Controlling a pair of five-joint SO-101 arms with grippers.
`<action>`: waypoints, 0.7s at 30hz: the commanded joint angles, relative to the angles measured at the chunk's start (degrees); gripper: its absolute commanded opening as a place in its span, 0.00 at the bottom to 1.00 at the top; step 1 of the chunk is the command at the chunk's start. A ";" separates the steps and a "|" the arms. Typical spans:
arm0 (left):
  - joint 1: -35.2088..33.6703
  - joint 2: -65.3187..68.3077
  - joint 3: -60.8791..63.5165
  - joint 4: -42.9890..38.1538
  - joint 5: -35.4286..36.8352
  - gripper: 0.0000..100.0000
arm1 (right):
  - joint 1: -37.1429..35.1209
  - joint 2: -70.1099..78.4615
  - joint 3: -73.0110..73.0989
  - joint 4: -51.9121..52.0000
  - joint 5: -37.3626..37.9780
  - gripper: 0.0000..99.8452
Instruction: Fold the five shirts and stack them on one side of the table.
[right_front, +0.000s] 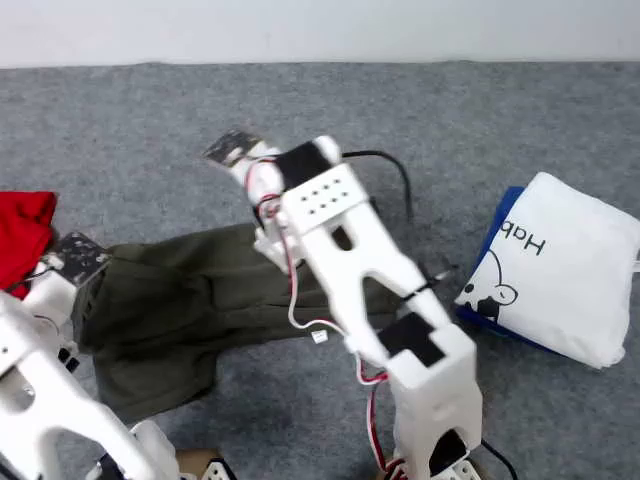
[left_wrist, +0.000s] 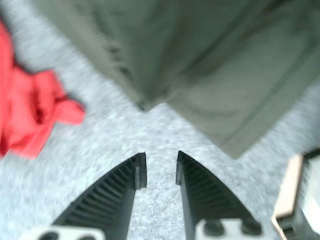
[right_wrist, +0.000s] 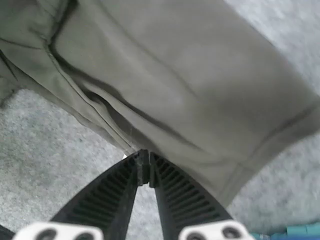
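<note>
An olive shirt (right_front: 180, 310) lies crumpled across the left middle of the grey table. My right gripper (right_wrist: 144, 165) is shut, its tips holding nothing above the olive shirt (right_wrist: 175, 85); from above the right gripper (right_front: 268, 240) sits there. My left gripper (left_wrist: 161, 172) stands open over bare table, a short way off a corner of the olive shirt (left_wrist: 210, 55), nothing between its fingers. A red shirt (right_front: 22, 235) is bunched at the far left, close to the left gripper, red shirt (left_wrist: 30, 110). A folded white shirt (right_front: 565, 265) rests on a blue one (right_front: 498, 230) at the right.
The right arm (right_front: 370, 270) crosses the table's middle, with a black cable (right_front: 400, 180) trailing behind it. Grey table surface (right_front: 450, 120) stretches open at the back. A tan block (left_wrist: 287, 195) sits beside the left gripper.
</note>
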 joint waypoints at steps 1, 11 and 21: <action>-4.66 -3.34 1.71 -6.77 5.45 0.11 | -2.95 4.18 -7.12 1.45 -0.62 0.01; -12.04 -3.34 3.03 -9.49 7.47 0.11 | -8.66 21.67 -16.26 1.71 -0.53 0.01; -13.54 -3.69 2.95 -9.41 7.47 0.11 | -14.46 21.41 -10.99 2.51 -0.53 0.01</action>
